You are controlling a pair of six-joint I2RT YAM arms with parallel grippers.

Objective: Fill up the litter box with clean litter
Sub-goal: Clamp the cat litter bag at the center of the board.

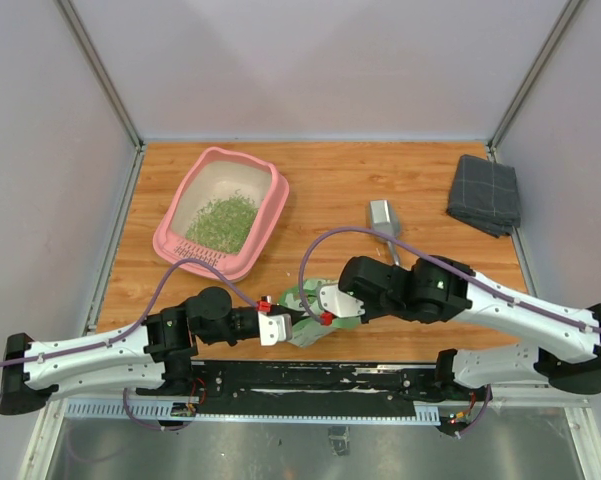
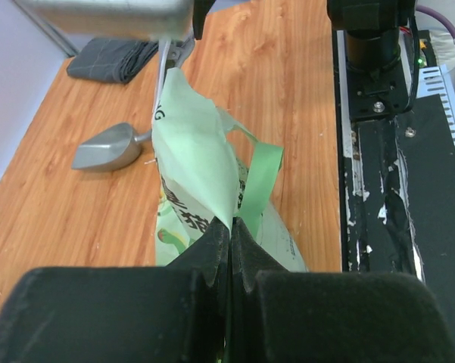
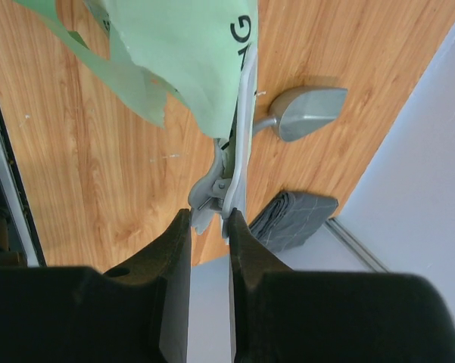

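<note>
Box [image 1: 170, 232] far-left on table [image 1: 380, 170]. Partly filled: litter [image 1: 223, 222] heap covers mid floor, cream bare round it. More to pour, prob. Bag [image 1: 305, 300] nr front edge, btwn arms. L gripper [image 2: 231, 242] clamped tight on bag. R gripper [image 3: 210, 219] holds grey scissors at bag edge. Scoop [image 1: 383, 217], cloth [image 1: 485, 193] to right. Wood top, plain grey walls.

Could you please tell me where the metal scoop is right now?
In the top view the metal scoop lies right of centre, between the litter box and the grey cloth, nearer the cloth.
</note>
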